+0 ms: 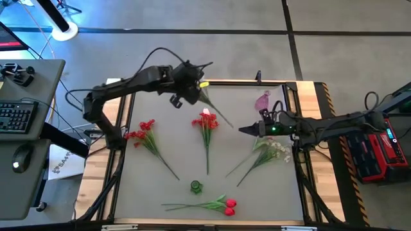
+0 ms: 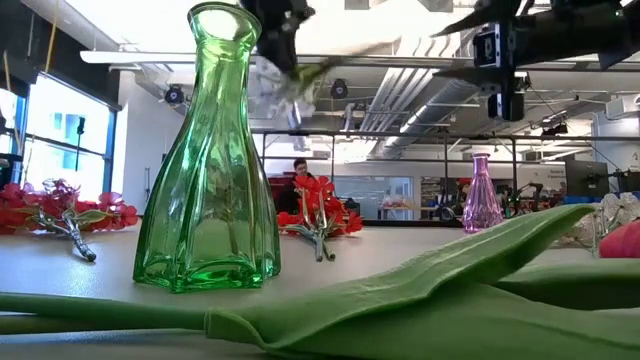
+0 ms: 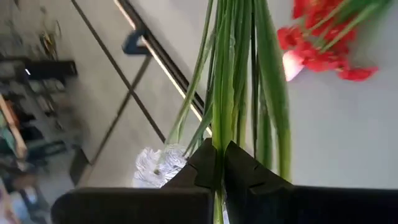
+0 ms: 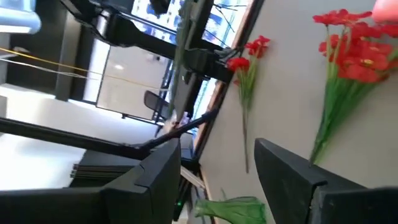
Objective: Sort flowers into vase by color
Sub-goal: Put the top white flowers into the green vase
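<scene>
My left gripper (image 1: 192,86) hangs above the table's far middle, shut on a bundle of thin green flower stems and leaves (image 3: 233,74); its blossoms are white. My right gripper (image 1: 244,129) hovers open at the right, holding nothing (image 4: 217,180). On the mat lie a red blossom cluster (image 1: 142,131) at the left, a red bunch (image 1: 205,127) in the middle with a pale pink bloom (image 1: 205,113) on it, a white spray (image 1: 273,149) at the right and red tulips (image 1: 228,205) near the front. The green vase (image 1: 196,187) and the pink vase (image 1: 262,101) stand upright. My left gripper pinches several green stems (image 3: 217,155) together between its two fingers (image 3: 245,168). The stems run on past the fingertips, along the fingers. In the high view the bundle (image 1: 218,109) trails from the gripper toward the table's right. In the low view it (image 2: 330,65) hangs high above the table.
A white blossom cluster (image 3: 155,165) shows just beyond my left fingers. A dark frame (image 1: 257,82) edges the mat. A desk with a keyboard (image 1: 16,115) stands left of the table, a red case (image 1: 372,151) right of it. A person (image 2: 298,170) sits far behind.
</scene>
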You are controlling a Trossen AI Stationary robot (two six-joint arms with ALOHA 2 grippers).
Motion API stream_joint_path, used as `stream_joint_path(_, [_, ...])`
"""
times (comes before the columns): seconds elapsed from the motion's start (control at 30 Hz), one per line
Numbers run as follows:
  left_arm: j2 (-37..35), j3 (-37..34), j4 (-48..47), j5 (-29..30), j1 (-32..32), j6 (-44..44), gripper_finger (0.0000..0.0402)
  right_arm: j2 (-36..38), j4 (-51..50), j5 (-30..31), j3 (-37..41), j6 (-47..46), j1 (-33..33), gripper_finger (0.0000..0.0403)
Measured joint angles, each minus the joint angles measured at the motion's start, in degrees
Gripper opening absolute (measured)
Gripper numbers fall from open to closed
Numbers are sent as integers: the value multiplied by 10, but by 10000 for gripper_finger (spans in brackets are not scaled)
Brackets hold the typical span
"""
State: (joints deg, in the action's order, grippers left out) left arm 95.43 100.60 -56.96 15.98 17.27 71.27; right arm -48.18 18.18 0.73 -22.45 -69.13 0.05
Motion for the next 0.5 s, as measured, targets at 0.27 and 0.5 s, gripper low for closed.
stream_joint_path(0.27, [-39, 0, -25, 68, -92, 82, 1, 24, 4, -10, -6, 3, -16, 192])
stream_joint_path(0.5, [-29, 0, 5, 95, -155, 172, 0, -89, -9, -70, -124, 95, -23, 192])
